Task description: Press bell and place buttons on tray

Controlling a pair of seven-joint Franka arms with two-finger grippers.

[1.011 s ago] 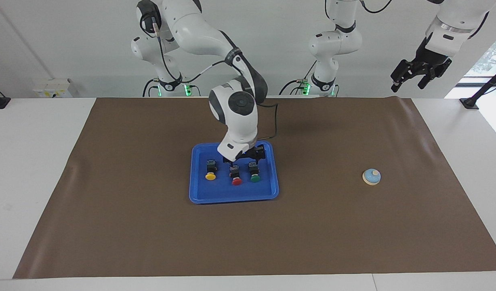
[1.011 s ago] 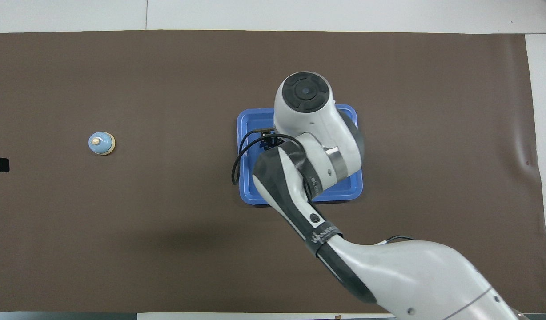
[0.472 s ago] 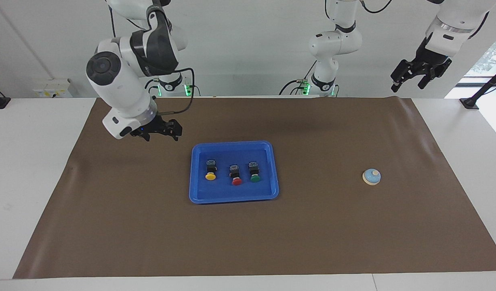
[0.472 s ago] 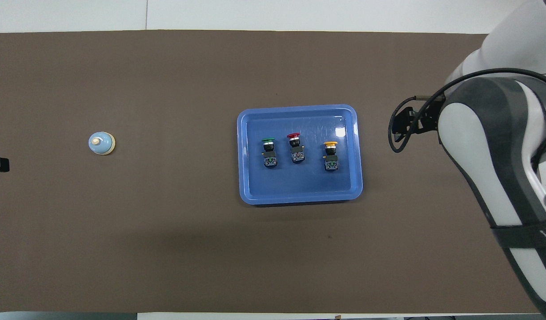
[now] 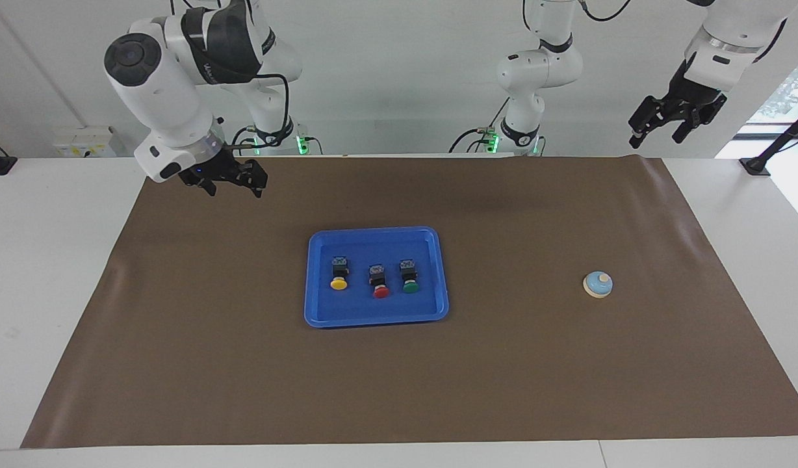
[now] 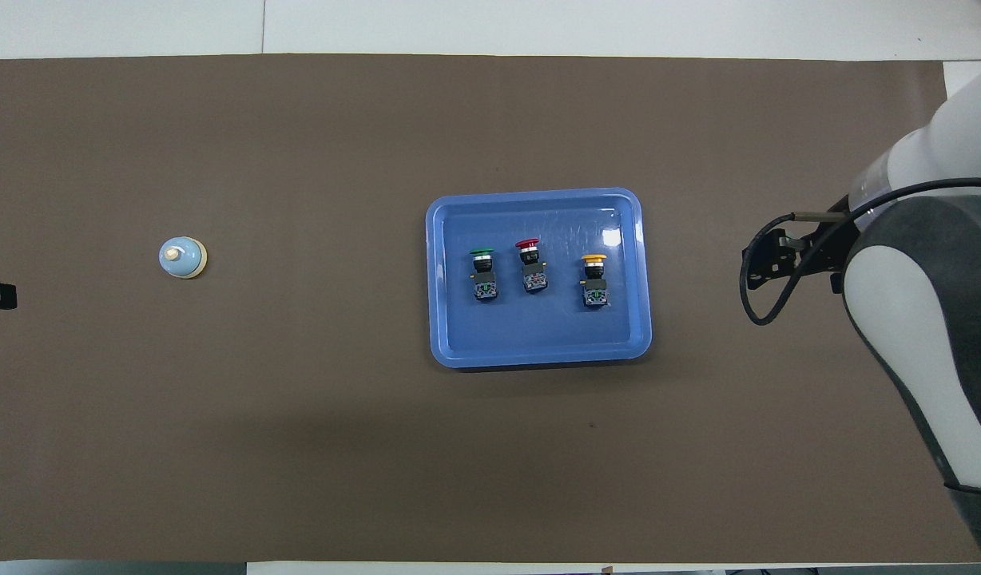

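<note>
The blue tray (image 5: 376, 319) lies mid-table on the brown mat; it also shows in the overhead view (image 6: 538, 358). In it lie three buttons side by side: yellow (image 5: 338, 279), red (image 5: 380, 288) and green (image 5: 410, 284), also seen from overhead as green, red (image 6: 529, 254) and yellow. The light-blue bell (image 5: 598, 284) stands alone on the mat toward the left arm's end (image 6: 182, 257). My right gripper (image 5: 233, 185) is open and empty, raised over the mat at the right arm's end. My left gripper (image 5: 659, 130) waits open, high over the mat's corner.
The brown mat (image 5: 243, 377) covers most of the white table. A black stand (image 5: 759, 162) sits off the mat at the left arm's end. A small white box (image 5: 84, 142) lies at the right arm's end by the wall.
My right gripper has left the tray, risen and swung away to the right arm's end of the table. The three buttons stay in the tray. The left arm has not moved.
</note>
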